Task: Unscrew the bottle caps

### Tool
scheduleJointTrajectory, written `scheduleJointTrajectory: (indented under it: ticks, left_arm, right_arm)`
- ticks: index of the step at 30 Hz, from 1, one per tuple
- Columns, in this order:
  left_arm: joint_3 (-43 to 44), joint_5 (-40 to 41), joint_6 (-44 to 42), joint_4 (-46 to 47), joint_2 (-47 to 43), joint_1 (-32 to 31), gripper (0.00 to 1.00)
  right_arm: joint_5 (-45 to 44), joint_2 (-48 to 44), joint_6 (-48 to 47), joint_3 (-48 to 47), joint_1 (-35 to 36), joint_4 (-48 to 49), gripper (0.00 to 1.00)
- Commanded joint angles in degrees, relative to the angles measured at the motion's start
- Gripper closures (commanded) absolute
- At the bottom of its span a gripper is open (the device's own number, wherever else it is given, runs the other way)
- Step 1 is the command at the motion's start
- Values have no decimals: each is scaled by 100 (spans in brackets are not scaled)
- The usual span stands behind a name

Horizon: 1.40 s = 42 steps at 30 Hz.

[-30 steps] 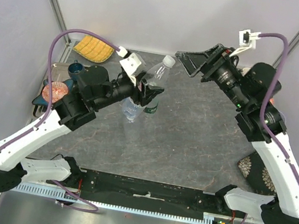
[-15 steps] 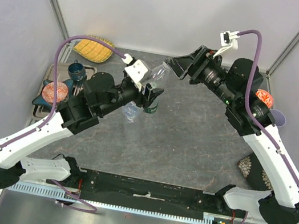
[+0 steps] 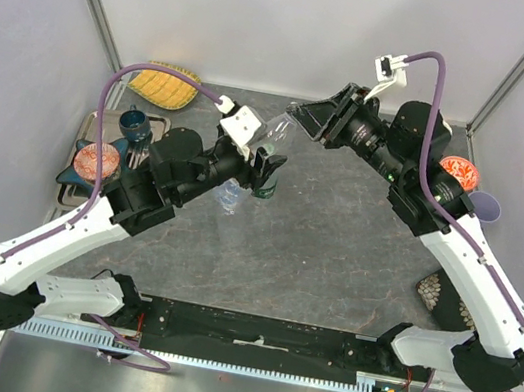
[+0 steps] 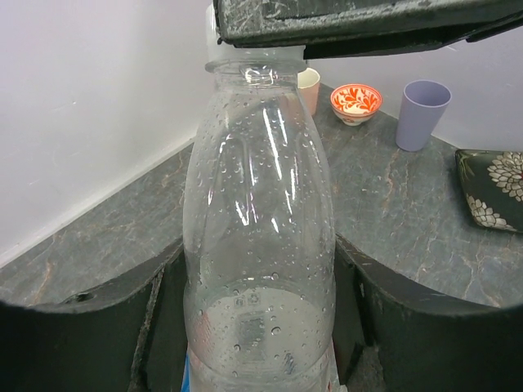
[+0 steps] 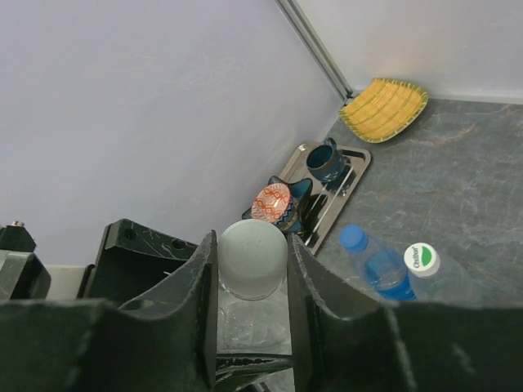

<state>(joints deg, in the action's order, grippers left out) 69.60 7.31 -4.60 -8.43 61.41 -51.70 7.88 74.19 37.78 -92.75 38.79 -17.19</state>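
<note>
My left gripper (image 4: 260,327) is shut on the lower body of a clear bottle (image 4: 260,204), holding it off the table and tilted toward the back right (image 3: 274,137). The bottle's plain white cap (image 5: 252,257) sits between the fingers (image 5: 200,282) of my right gripper (image 5: 252,265), and both touch its sides. From above, the right gripper (image 3: 296,117) hides the cap. Under the held bottle lie a blue-tinted bottle with a blue cap (image 5: 353,238) and a bottle with a white-and-green cap (image 5: 422,258).
A yellow ribbed dish (image 3: 163,85) lies at the back left. A metal tray (image 3: 100,119) at the left holds a teal cup (image 3: 133,120) and an orange-patterned bowl (image 3: 97,161). On the right stand an orange bowl (image 3: 459,173), a purple cup (image 3: 487,205) and a dark flowered mat (image 3: 443,294).
My right gripper has swung left to the bottle's top and closed on the white cap. The left arm has held the bottle nearly still.
</note>
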Motion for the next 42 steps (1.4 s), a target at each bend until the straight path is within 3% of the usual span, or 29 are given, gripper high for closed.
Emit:
scheduleJointTrajectory:
  ticks: [1, 2, 3, 4, 9, 21, 30, 36, 42]
  left_arm:
    - [1, -71, -226, 315, -24, -50, 59]
    - [-8, -115, -225, 307, -58, -42, 58]
    - [-8, -194, -217, 306, -76, -42, 57]
    - [-26, -395, -225, 298, -120, -50, 57]
    - [-8, -1230, -296, 61, -339, -42, 57]
    - [404, -5008, 608, -396, -454, 20, 59]
    - [545, -6214, 1084, -353, -261, 46, 58]
    - [554, -6663, 1207, -309, -85, 73, 60]
    - [546, -6804, 1242, -283, 3, 90, 61]
  right_arm:
    - [-85, -80, -60, 125, -11, 207, 72]
    - [-67, -107, -86, 143, -3, 216, 78]
    - [-50, -133, -121, 187, -11, 216, 93]
    - [-32, -151, -191, 222, -3, 207, 100]
    - [687, -405, -806, 494, -11, 321, 100]
    - [3051, -1214, -1607, 1294, -20, 971, 100]
    - [4414, -1697, -1853, 1778, -11, 1420, 100]
    - [5231, -1856, -1862, 2068, -3, 1675, 100]
    - [5487, -1882, -1897, 2191, 68, 1675, 100]
